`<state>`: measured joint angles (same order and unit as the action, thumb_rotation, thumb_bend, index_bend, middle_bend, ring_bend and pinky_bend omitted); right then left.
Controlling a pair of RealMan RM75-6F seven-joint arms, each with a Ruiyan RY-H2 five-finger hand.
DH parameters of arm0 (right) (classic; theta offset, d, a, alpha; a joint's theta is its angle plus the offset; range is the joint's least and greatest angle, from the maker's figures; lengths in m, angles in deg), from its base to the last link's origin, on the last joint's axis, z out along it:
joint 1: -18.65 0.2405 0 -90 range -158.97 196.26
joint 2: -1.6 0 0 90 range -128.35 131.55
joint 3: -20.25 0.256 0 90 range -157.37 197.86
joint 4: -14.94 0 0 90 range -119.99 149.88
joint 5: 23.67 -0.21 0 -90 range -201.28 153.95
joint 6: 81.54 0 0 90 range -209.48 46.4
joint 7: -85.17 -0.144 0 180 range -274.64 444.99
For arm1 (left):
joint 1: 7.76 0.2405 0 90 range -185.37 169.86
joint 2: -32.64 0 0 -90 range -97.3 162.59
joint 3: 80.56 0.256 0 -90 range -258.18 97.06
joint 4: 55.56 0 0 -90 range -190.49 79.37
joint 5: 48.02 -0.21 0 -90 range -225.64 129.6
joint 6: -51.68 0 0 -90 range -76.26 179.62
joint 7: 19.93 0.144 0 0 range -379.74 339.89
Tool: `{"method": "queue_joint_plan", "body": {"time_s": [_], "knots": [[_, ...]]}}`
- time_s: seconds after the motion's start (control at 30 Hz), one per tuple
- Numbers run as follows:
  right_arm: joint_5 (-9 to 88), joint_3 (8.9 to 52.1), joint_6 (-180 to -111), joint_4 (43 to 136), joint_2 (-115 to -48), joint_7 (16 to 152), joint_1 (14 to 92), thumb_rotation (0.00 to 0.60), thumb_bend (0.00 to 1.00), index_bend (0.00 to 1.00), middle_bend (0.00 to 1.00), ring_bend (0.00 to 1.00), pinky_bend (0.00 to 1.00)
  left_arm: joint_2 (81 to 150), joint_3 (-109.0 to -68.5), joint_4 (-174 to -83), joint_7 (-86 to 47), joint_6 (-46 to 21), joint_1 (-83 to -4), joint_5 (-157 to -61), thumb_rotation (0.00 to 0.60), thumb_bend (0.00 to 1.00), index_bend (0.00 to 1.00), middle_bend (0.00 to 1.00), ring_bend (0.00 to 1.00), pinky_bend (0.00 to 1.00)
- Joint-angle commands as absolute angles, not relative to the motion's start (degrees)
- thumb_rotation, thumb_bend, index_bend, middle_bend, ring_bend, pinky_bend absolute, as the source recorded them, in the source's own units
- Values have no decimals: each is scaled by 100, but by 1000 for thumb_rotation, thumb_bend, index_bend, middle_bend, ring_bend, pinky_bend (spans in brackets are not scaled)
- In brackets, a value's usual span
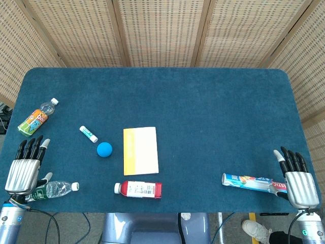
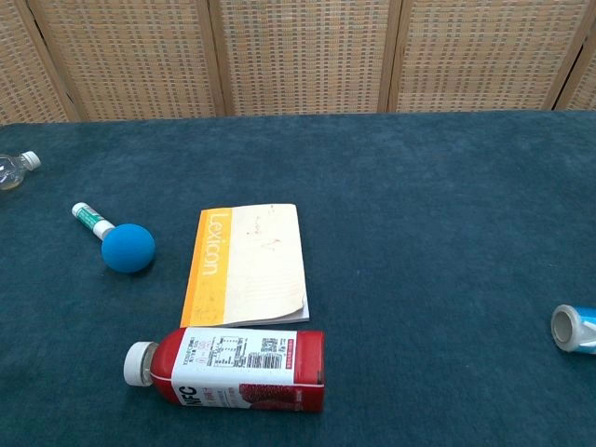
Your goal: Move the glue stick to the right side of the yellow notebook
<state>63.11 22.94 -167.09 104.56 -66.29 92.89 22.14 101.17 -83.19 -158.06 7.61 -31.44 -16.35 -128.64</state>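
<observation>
The glue stick [image 1: 88, 134] [image 2: 91, 222], a small white and green tube, lies on the blue table left of the yellow notebook [image 1: 140, 150] [image 2: 249, 264], with a blue ball [image 1: 104, 149] [image 2: 128, 248] between them. My left hand [image 1: 27, 165] hovers at the front left edge, fingers extended and apart, holding nothing, well short of the glue stick. My right hand [image 1: 295, 175] is at the front right edge, fingers extended, also empty. Neither hand shows in the chest view.
A red juice bottle [image 1: 138, 189] [image 2: 228, 369] lies in front of the notebook. A clear water bottle [image 1: 53, 190] rests beside my left hand, and a colourful bottle [image 1: 37, 117] lies at the far left. A blue tube [image 1: 251, 182] lies next to my right hand.
</observation>
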Motion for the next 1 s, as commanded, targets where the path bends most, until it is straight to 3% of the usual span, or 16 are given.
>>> {"method": "queue_joint_plan", "body": {"time_s": [0.03,0.73,1.0], "knots": [[6302,2293,-16698,10460,-6626,9284,2213,600,0,59,0,0,0,10121,-8316,-15800,769,-3141,-1635,-12861,600,212,0,0,0,0],[6231,2314,-16664,10481,-6576,9208,2206,600,0,59,0,0,0,10132,-8368,-15737,653,-3003,-1740,-12833,600,219,0,0,0,0],[6203,2312,-16606,10483,-6581,9234,2225,600,0,61,0,0,0,9820,-8553,-15420,219,-2425,-2198,-12949,600,232,0,0,0,0]]}}
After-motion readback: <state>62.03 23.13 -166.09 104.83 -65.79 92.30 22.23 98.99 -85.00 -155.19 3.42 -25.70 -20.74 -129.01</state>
